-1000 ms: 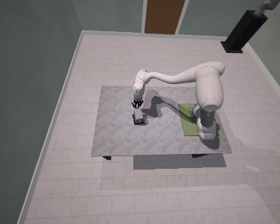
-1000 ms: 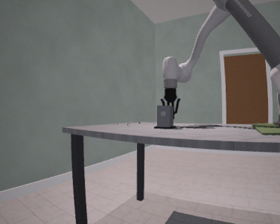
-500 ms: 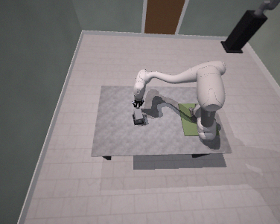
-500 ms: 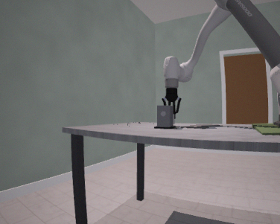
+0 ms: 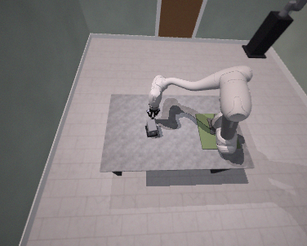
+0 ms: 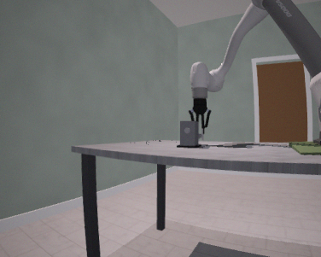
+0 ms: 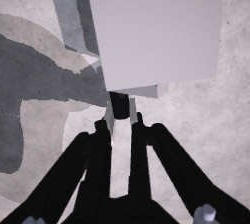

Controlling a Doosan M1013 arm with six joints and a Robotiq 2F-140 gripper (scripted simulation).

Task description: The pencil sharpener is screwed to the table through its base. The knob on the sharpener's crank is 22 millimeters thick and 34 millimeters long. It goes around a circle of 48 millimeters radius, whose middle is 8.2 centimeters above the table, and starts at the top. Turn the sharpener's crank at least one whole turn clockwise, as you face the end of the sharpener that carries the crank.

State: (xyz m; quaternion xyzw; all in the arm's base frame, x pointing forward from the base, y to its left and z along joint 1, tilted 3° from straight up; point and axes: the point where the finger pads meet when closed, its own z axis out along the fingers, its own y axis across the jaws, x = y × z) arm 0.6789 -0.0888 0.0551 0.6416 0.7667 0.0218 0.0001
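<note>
The grey pencil sharpener (image 5: 152,128) stands on the grey table, left of the middle; it also shows in the side view (image 6: 189,133) and fills the top of the wrist view (image 7: 156,42). My gripper (image 7: 122,108) points straight down at the crank end of the sharpener. Its two black fingers are open around the dark crank knob (image 7: 119,105), which sits between the fingertips just below the sharpener's body. In the side view the gripper (image 6: 201,123) hangs beside the sharpener's right side, with the fingertips at about mid-height of the box. The crank arm is mostly hidden.
A green mat (image 5: 208,131) lies at the table's right end by the arm's base (image 5: 228,140). The arm's shadow falls across the table top. A black stand (image 5: 269,33) is in the far right corner, and a brown door (image 5: 183,8) is in the back wall.
</note>
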